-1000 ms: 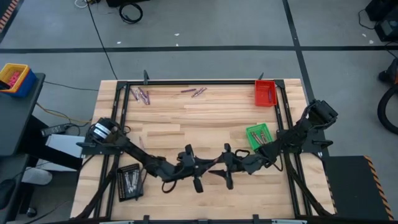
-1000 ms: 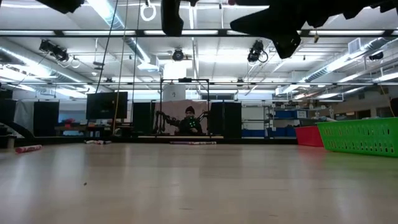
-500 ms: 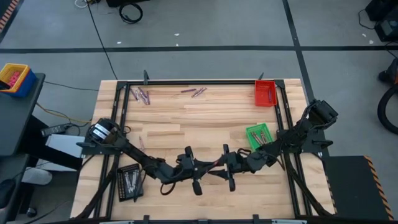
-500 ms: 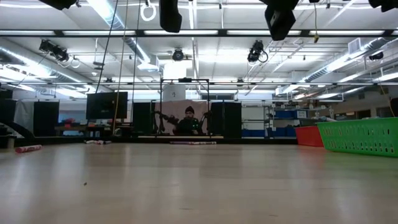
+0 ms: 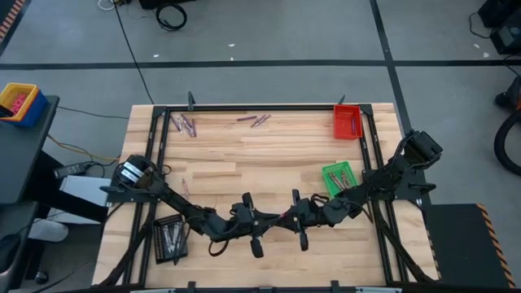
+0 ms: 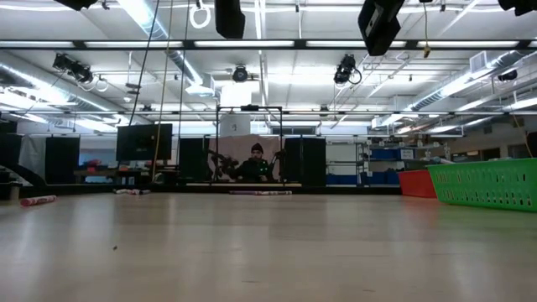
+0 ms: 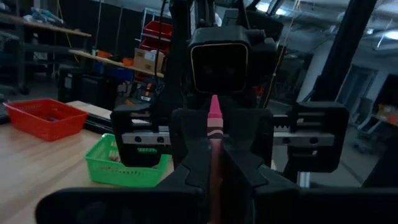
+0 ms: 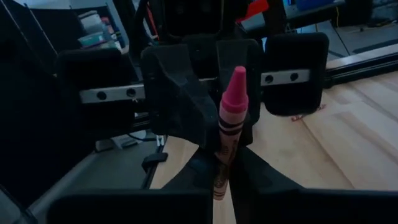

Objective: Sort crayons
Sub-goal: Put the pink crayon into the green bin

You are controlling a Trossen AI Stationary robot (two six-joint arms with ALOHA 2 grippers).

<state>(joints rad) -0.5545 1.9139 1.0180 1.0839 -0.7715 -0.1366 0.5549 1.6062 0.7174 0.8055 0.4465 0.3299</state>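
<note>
Left of the green tray (image 5: 338,178), the left gripper (image 5: 277,221) and right gripper (image 7: 214,152) meet over the table, both clamped on one pink crayon (image 8: 229,127), its lower end showing between the fingers.

Two matte black jointed arms (image 5: 175,203); blocky wrist housings, silver screw-studded rails

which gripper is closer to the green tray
Right. The right gripper sits just inboard of the green tray; the left gripper is farther along the table's near edge.
</note>
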